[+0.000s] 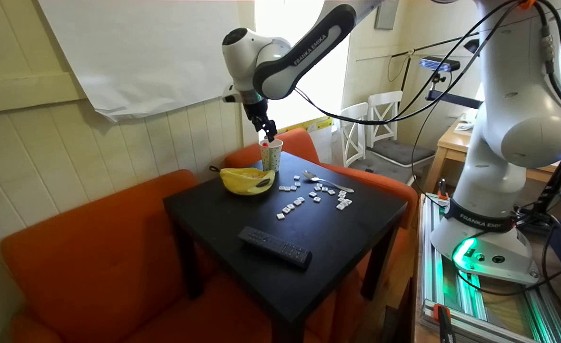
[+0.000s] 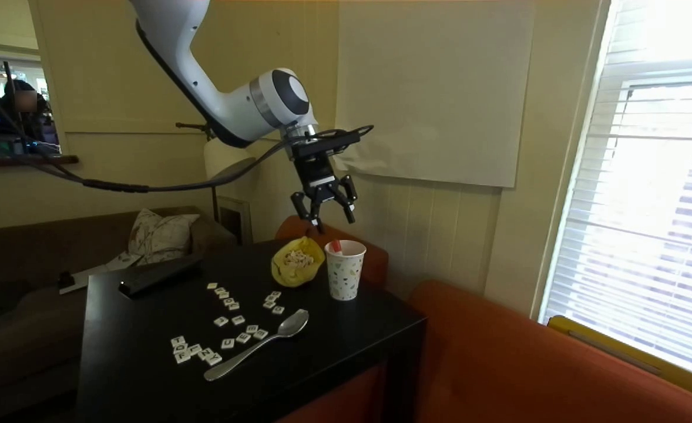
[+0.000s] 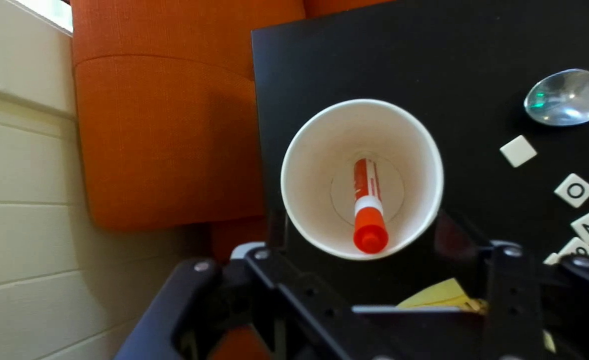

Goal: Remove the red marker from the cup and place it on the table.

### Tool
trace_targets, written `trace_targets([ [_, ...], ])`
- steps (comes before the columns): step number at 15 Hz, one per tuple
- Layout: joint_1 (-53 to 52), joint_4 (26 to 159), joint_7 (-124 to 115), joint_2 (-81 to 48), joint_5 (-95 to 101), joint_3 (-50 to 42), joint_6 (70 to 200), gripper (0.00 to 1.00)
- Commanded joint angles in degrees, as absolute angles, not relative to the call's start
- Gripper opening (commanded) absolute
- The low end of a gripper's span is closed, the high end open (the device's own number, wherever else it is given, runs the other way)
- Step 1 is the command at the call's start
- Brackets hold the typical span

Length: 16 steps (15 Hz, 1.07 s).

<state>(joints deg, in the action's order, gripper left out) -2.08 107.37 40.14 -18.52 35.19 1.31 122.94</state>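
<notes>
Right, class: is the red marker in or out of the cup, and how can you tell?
In. The wrist view, looking into the cup, shows the red marker leaning inside, ringed by the cup's rim.

A window (image 2: 663, 223) whitens an exterior view's right edge; the brown sofa (image 2: 29, 317), lower left, lies dim. The wrist view blurs the gripper (image 3: 364, 234) at bottom; 2 green glints dot the spoon (image 3: 569, 97), upper right.
</notes>
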Motion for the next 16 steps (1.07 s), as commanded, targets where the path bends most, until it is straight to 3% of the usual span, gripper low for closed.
trace_targets([
  [1,-1.15,106.49,41.78,-18.97,33.49,1.86,122.43,0.76],
  [3,-1.03,106.28,42.18,-19.15,33.09,2.01,122.36,0.73],
  [8,-0.93,105.76,43.7,-19.81,31.74,2.26,121.71,0.56],
  [16,-0.55,105.38,47.59,-21.33,30.33,1.95,123.09,0.5],
])
